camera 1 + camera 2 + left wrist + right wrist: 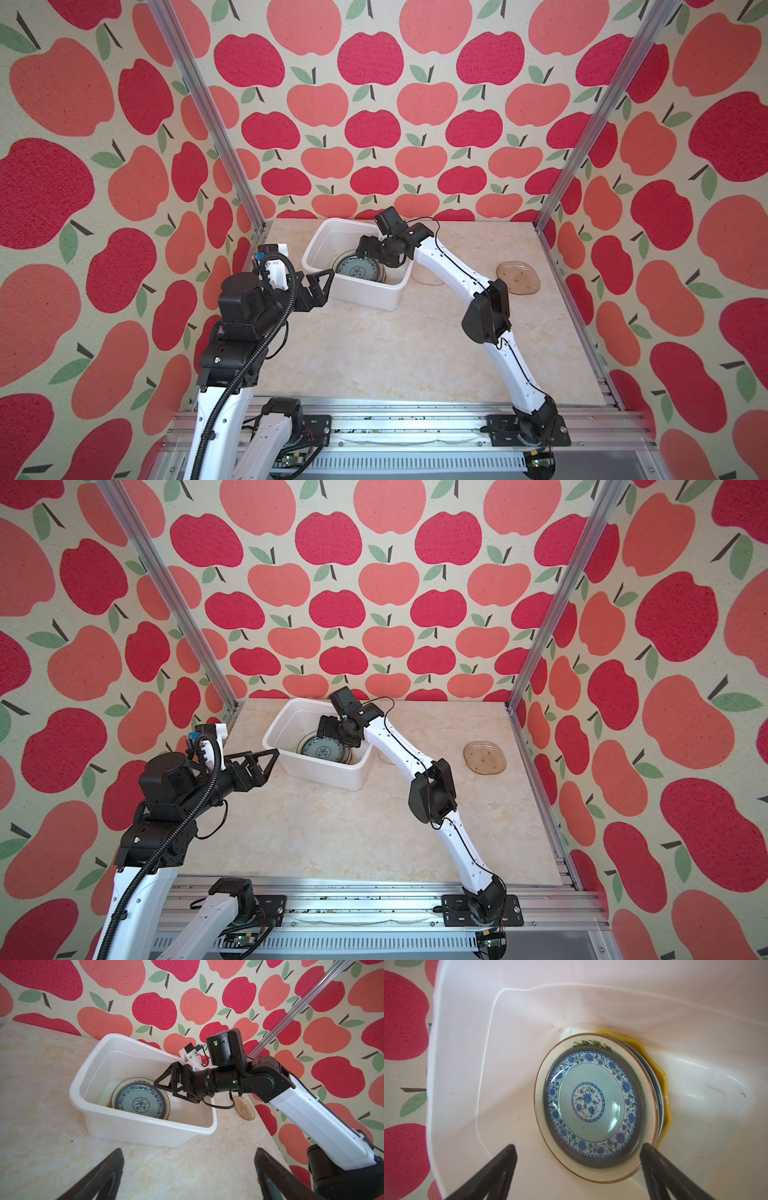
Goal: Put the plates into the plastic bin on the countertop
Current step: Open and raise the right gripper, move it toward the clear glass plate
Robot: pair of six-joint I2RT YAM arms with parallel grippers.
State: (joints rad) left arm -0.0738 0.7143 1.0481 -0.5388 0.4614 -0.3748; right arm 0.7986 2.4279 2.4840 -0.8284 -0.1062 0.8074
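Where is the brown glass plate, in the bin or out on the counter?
Out. The brown glass plate lies flat on the countertop, right of the plastic bin and apart from it.

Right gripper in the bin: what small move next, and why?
Probably lift the right gripper straight up out of the plastic bin. It's open, the blue floral plate lies on the stack, ungripped, and a brown glass plate waits on the countertop.

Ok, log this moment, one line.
right gripper: open over blue floral plate in plastic bin | left gripper: open | brown glass plate: on countertop
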